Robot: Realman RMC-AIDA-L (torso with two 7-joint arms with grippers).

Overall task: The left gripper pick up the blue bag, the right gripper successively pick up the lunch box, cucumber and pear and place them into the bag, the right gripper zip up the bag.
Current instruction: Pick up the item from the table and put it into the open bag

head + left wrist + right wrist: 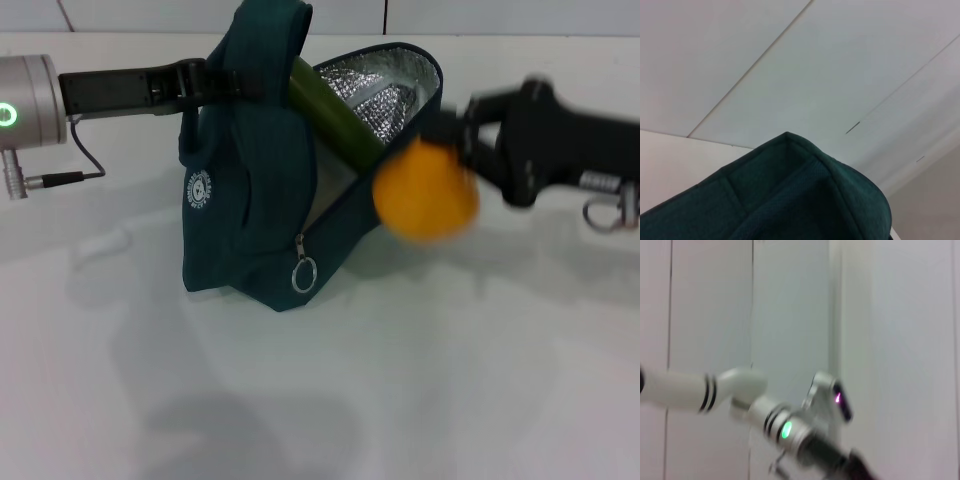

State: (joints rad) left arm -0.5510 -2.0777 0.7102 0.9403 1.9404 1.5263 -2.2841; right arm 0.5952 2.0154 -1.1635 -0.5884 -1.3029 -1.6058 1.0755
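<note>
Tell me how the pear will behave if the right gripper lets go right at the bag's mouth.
Round and smooth, the pear will probably roll inward off the sloped lining. The bag is soft fabric hung from the left gripper, so it may sag or swing. The cucumber could deflect it.

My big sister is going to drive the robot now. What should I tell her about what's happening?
Left gripper: shut on the bag's fabric, holding the blue bag up with its mouth open toward the right arm.
Right gripper: shut on the pear, carrying it just outside the bag's mouth.
Cucumber: already in the bag, one end sticking out.
Lunch box: not visible; it may be inside, but that cannot be confirmed.
Left to do: drop the pear in, then zip the bag with the ring pull.
</note>
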